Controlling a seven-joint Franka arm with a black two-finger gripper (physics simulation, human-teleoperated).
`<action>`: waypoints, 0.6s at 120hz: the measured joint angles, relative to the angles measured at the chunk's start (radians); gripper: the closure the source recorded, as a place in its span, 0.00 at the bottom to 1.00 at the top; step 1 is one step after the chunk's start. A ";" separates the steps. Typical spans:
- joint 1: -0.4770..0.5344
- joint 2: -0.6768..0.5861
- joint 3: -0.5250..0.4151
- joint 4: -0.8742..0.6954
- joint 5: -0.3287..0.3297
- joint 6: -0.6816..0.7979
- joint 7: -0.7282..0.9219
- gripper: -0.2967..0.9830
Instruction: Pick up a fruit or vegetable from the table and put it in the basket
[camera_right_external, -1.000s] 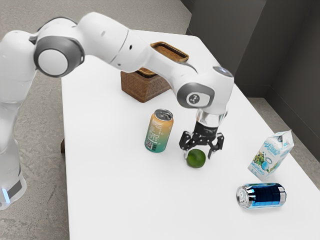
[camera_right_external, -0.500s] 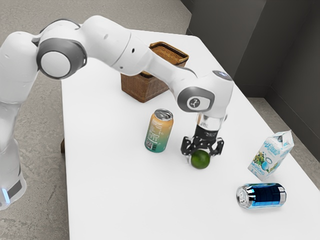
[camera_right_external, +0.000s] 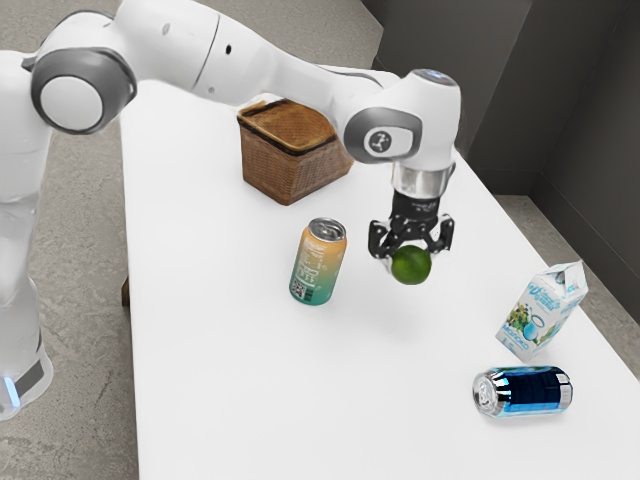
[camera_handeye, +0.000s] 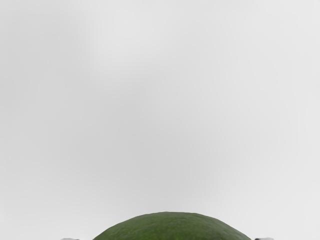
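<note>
Green, round and airborne: now lifting the lime (camera_right_external: 411, 267) clear of the white table (camera_right_external: 220, 350).
Grasps it from two sides in the black gripper (camera_right_external: 411, 259), higher than a moment ago, so likely done with picking and ready for carrying. Points straight down from the outreached arm (camera_right_external: 270, 75), right of the drink can (camera_right_external: 319, 265); must probably swing far and left, in the exterior view, to the wicker basket (camera_right_external: 285, 172).

Bright, diffuse light; faint, soft shading.
</note>
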 joint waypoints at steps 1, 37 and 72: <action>0.001 -0.005 0.003 0.000 0.000 -0.002 0.000 0.47; 0.040 -0.215 0.052 0.004 0.027 -0.123 0.008 0.46; 0.288 -0.385 0.055 0.009 0.103 -0.275 0.037 0.46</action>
